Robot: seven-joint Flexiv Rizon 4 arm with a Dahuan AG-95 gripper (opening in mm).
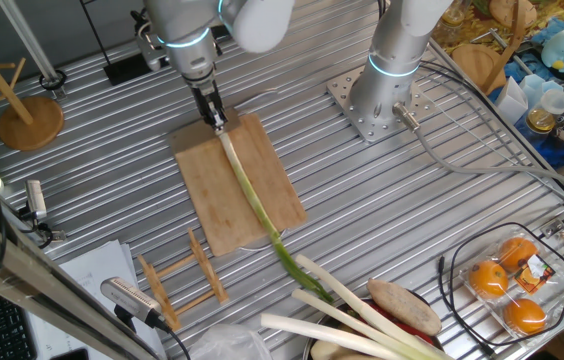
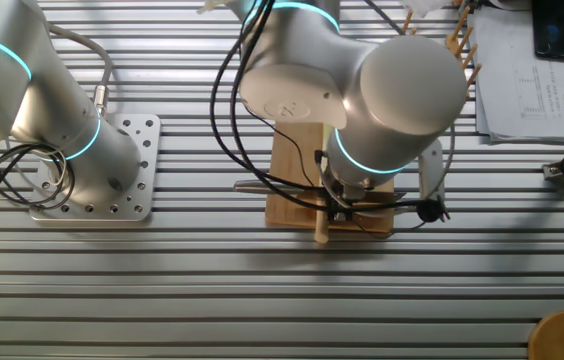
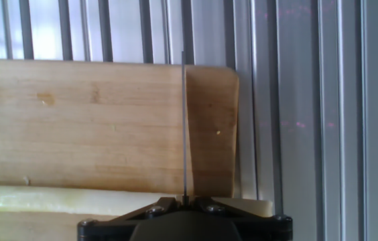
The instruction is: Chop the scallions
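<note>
**Blade set over the pale end of the scallion**

The scallion (image 1: 252,195) was seen lying lengthwise on the wooden cutting board (image 1: 202,185), pale end toward the arm, its dark green leaf trailing off the board's near edge onto the ribbed metal worktop (image 1: 382,215). In the other fixed view, the pale tip (image 2: 320,236) was seen poking just past the board's edge.

The pincer (image 1: 217,118) was positioned at the board's far end, directly over the pale end of the stalk. In the hand view a thin blade (image 3: 184,127) was seen edge-on, running out from the black pincer body (image 3: 182,224) across the board, with the whitish stalk (image 3: 61,199) lying crosswise just beside it. How the blade was gripped, and how far apart the fingers stood, could not be told; the fingers were hidden.

Thicker cream stalks (image 1: 352,320) were noted near the leaf tip, well apart from the board. A small wooden rack (image 1: 177,280) was noted beside the board, and a pack of oranges (image 1: 507,285) inside a wire basket (image 1: 552,245).
</note>
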